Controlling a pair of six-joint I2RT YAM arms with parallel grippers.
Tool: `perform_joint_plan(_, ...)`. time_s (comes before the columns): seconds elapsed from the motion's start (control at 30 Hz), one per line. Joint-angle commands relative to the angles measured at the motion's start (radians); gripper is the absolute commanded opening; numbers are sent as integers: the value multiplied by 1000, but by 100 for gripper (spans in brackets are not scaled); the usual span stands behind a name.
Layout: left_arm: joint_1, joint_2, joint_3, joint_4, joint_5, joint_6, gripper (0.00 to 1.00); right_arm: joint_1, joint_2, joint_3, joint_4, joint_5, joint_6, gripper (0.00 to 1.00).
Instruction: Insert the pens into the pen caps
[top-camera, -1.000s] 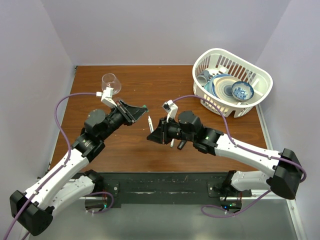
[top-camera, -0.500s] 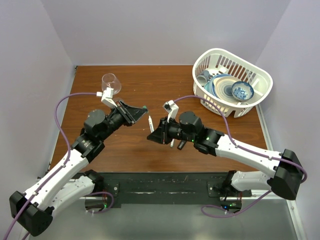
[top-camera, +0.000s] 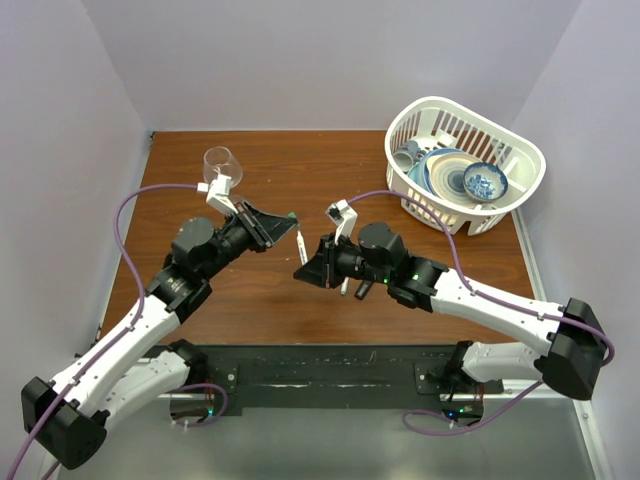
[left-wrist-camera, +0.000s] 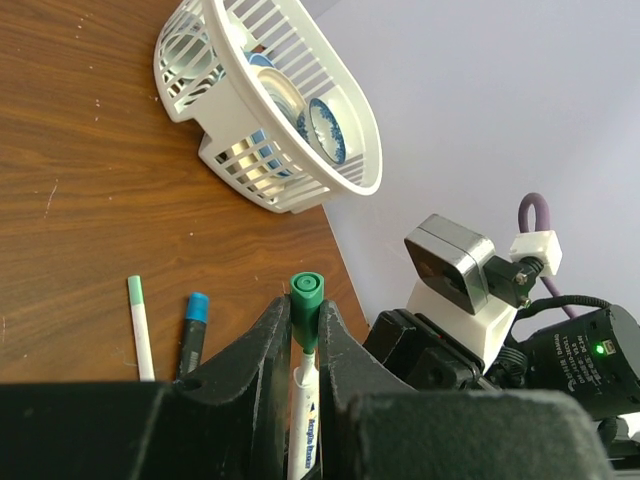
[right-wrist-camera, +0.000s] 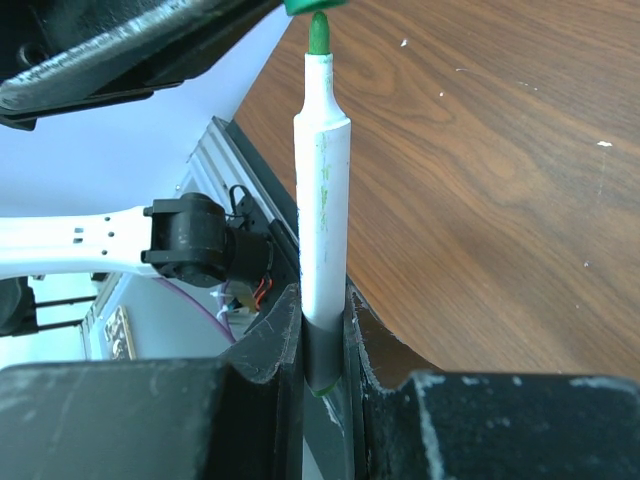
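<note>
My left gripper (top-camera: 287, 219) is shut on a small green cap (top-camera: 290, 215), which also shows in the left wrist view (left-wrist-camera: 306, 303). My right gripper (top-camera: 307, 268) is shut on the lower end of a white pen (top-camera: 301, 246) with a green tip. The pen (right-wrist-camera: 323, 200) points up at the cap (right-wrist-camera: 310, 5), and its tip is at the cap's mouth. In the left wrist view the pen (left-wrist-camera: 303, 420) lies between my fingers, just below the cap. A white pen with a green cap (left-wrist-camera: 139, 330) and a black marker with a blue cap (left-wrist-camera: 191, 328) lie on the table.
A white dish basket (top-camera: 530, 150) with plates and bowls stands at the back right and also shows in the left wrist view (left-wrist-camera: 352, 125). A wine glass (top-camera: 222, 165) stands at the back left. The two capped pens (top-camera: 352, 287) lie under my right arm.
My left gripper has moved slightly right with the green cap, closer onto the pen tip. The right arm has barely moved.
</note>
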Motion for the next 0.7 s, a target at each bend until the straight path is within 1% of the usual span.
perform_joint_plan(0.0,-4,-3,7,47,40,18,0,6,-8,68,15,5,-14,0)
perform_joint_plan(0.2,-4,-25,-9,28,88,58,0,5,-26,88,-25,27,-43,0)
perform_joint_plan(0.27,-4,-31,-32,62,152,69,0,5,-34,90,-27,36,-58,0)
perform_joint_plan(0.3,-4,-30,-60,108,181,69,0,6,-42,96,-31,42,-69,0)
perform_joint_plan(0.33,-4,-29,-68,123,238,75,0,6,-46,114,-65,50,-84,0)
perform_joint_plan(0.43,-4,-31,-83,165,330,101,0,3,-78,140,-117,86,-139,0)
perform_joint_plan(0.57,-2,-45,-72,163,361,123,0,3,-95,160,-130,94,-169,0)
perform_joint_plan(0.63,-4,-54,-69,186,382,129,0,2,-98,160,-104,64,-173,0)
perform_joint_plan(0.67,-4,-57,-66,200,384,127,7,3,-100,160,-96,54,-184,0)
